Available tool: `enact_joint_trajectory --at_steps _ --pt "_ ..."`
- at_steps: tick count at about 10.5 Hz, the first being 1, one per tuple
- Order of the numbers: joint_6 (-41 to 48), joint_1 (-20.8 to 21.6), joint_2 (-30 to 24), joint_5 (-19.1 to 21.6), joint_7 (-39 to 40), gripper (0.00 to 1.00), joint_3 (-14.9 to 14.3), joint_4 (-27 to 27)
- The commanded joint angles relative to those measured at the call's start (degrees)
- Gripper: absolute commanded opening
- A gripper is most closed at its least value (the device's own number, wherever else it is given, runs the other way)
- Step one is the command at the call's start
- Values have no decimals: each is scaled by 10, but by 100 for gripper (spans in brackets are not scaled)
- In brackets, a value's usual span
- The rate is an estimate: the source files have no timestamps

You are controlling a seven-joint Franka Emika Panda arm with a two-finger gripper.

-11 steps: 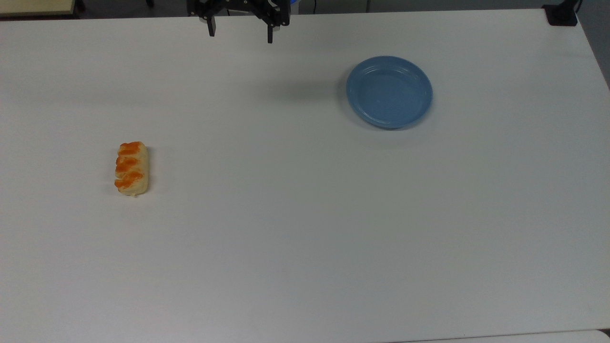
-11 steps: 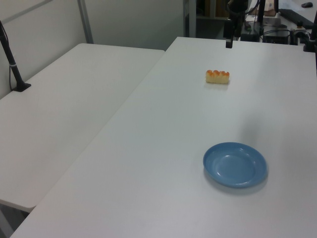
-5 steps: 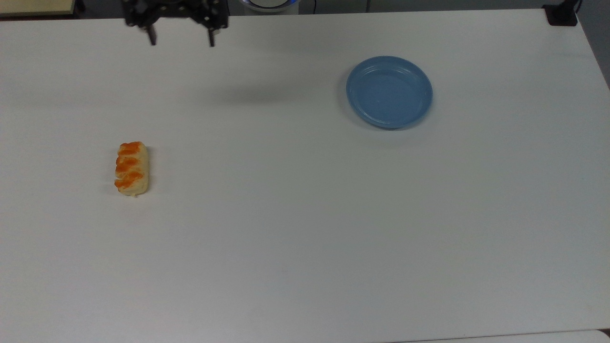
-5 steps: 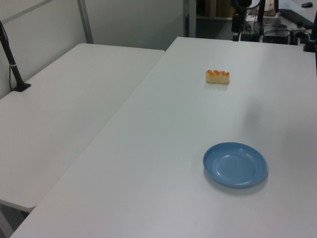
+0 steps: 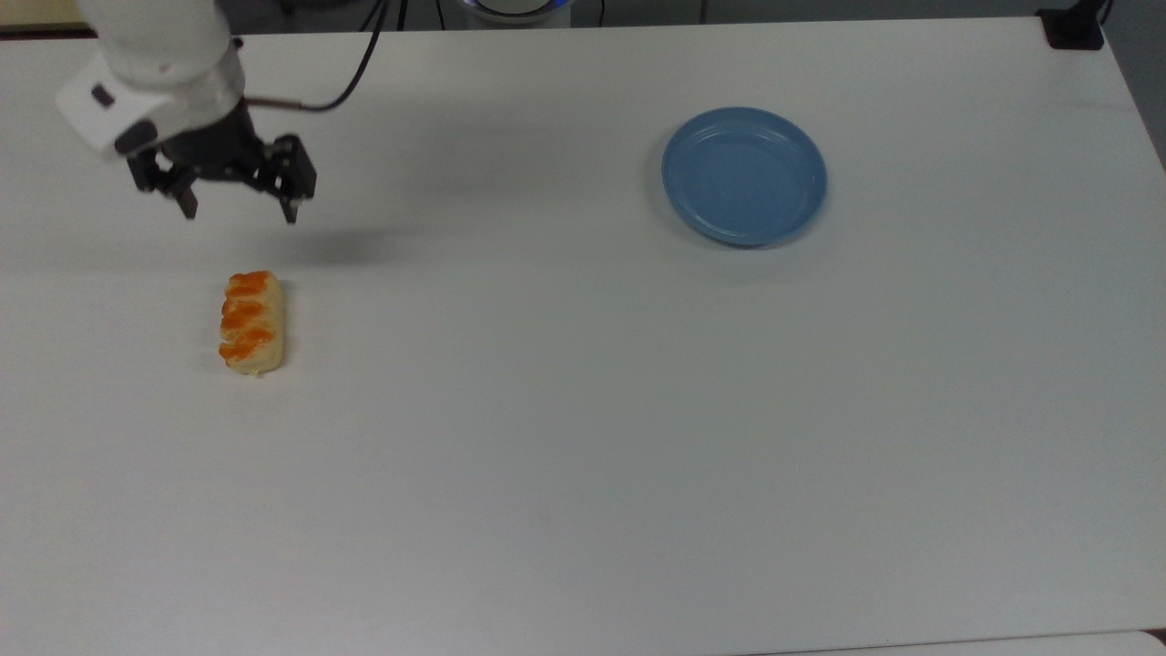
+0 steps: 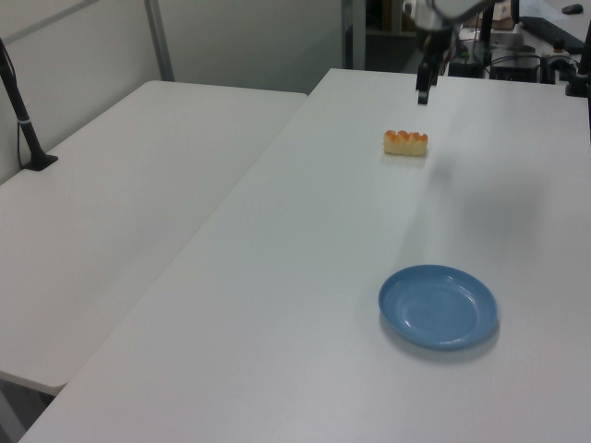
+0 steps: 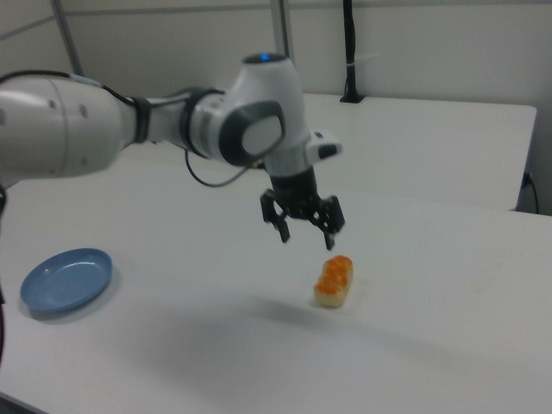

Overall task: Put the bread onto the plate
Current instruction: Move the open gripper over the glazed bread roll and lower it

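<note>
- Two black fingers of the end effector (image 5: 239, 217) were spread wide, holding nothing, up in the air near the bread (image 5: 250, 321).
- The bread lay flat on the white bench (image 5: 583, 437).
- The blue plate (image 5: 743, 175) sat far away, with nothing on it.

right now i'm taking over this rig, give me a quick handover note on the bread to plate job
Gripper: open, holding nothing, in the air above the table, a little short of the bread on the side toward the top view's upper edge; in the right view it hangs just above and to the left of the bread.
Bread: flat on the table near the top view's left, untouched, long side running up and down in the top view.
Plate: bare, far off toward the top view's upper right.
Done: nothing gripped yet.
Left: come down over the bread, close the fingers on it, carry it across, set it on the plate.
</note>
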State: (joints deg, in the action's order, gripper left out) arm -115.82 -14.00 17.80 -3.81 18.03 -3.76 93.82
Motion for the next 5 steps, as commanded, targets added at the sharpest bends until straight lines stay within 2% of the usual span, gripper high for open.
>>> enact_joint_trajectory --at_steps 1,5 --pt "-79 -6 82 -14 10 100 0 -9" --pt "-150 -7 135 -8 3 100 1 -9"
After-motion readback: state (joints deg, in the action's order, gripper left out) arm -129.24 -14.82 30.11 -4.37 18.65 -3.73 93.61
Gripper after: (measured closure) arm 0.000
